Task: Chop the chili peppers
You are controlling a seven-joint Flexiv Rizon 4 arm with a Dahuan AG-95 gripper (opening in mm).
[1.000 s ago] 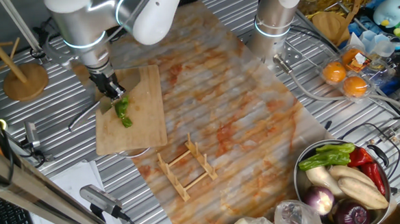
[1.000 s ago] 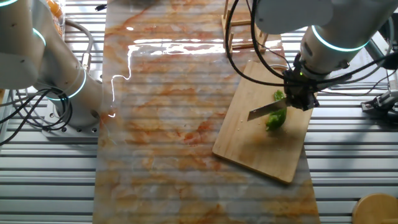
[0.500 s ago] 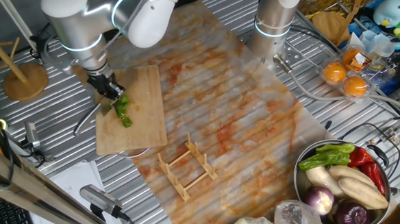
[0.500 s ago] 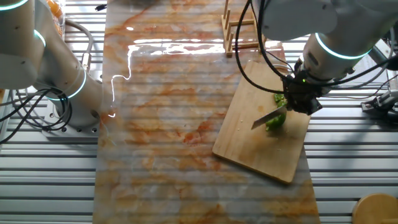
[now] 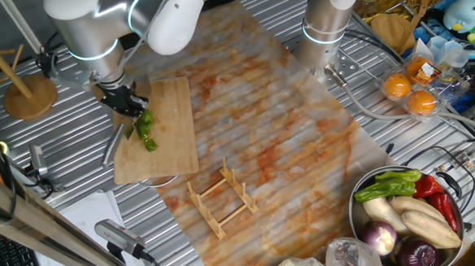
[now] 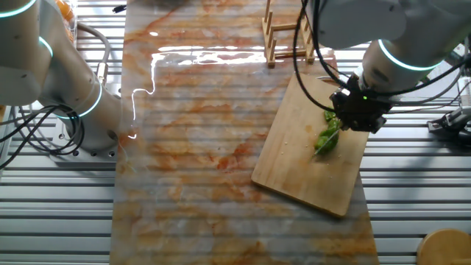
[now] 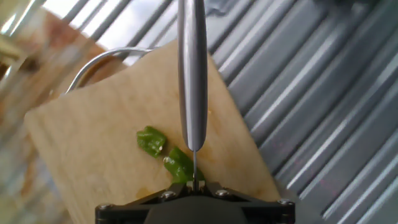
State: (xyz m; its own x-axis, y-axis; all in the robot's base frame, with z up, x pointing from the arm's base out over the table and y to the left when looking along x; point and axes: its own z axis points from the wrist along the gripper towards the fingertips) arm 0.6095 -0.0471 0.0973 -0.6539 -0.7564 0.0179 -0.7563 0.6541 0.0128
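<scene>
Lying cut in glossy green chunks, chili peppers (image 7: 163,151) on cutting board (image 7: 93,143).

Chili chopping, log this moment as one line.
fingers: shut on knife | chili pieces: on cutting board | blade: over chili

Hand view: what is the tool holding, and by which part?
The tool holds a knife by its blade; the handle points away from the gripper.
</scene>
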